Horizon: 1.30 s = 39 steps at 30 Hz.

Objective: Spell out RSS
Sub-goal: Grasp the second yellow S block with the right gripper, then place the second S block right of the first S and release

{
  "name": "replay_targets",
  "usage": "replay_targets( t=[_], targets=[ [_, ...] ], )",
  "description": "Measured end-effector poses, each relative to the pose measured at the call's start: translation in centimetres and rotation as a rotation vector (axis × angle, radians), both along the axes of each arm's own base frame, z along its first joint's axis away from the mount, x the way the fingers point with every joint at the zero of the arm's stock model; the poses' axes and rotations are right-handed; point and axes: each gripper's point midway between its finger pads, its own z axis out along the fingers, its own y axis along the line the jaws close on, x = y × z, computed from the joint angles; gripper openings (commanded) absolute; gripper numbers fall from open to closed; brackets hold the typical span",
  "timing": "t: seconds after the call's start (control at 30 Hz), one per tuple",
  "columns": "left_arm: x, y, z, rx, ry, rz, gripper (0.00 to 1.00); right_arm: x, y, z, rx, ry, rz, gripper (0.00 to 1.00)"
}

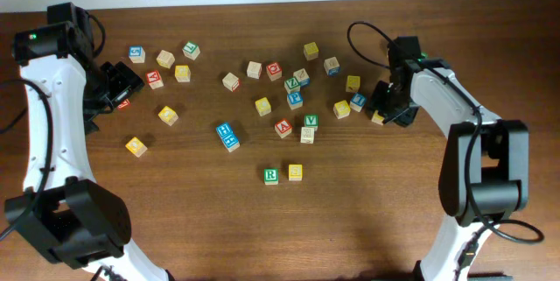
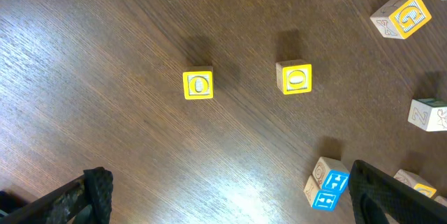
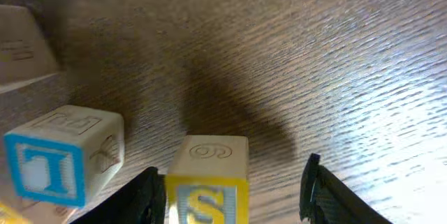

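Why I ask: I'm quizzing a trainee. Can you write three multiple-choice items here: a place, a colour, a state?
1. Where is the green-faced wooden R cube? A) held aloft B) beside a yellow-faced wooden cube C) atop another cube
2. What colour frames the letter on the wooden S cube between the right claw's fingers? A) red B) green C) yellow
3. How is the left claw? A) open, empty B) shut on a cube C) out of view
1 B, overhead shows them side by side; 2 C, the right wrist view shows a yellow frame; 3 A, its fingers stand wide apart, gripping nothing.
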Motion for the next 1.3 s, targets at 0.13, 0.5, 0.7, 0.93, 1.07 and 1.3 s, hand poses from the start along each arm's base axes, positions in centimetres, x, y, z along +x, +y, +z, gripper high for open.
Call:
replay_targets(
  t=[0.13, 0.5, 0.7, 0.93, 1.07, 1.3],
  targets=[
    [0.0, 0.0, 0.0, 0.000, 0.000, 0.000, 0.99, 0.0, -0.1, -0.8, -0.007, 0.012, 0.011, 0.38],
    [0.0, 0.0, 0.0, 0.000, 0.000, 0.000, 0.99, -0.8, -0.1, 0.3, -0.016, 0.064, 0.082, 0.27],
    [0.0, 0.0, 0.0, 0.000, 0.000, 0.000, 0.99, -2.3, 1.7, 1.3, -0.015, 0.132, 0.182, 0.25],
    [0.0, 0.0, 0.0, 0.000, 0.000, 0.000, 0.99, -9.3, 12.7, 2.5, 0.107, 0.294, 0.520, 0.25],
    [0.0, 0.0, 0.0, 0.000, -0.001, 0.000, 0.99, -11.5, 16.1, 1.2, 0.068, 0.299, 0.560, 0.25],
    [0.0, 0.0, 0.0, 0.000, 0.000, 0.000, 0.99, -13.0, 18.8, -0.2, 0.038, 0.274, 0.591, 0.26]
  ],
)
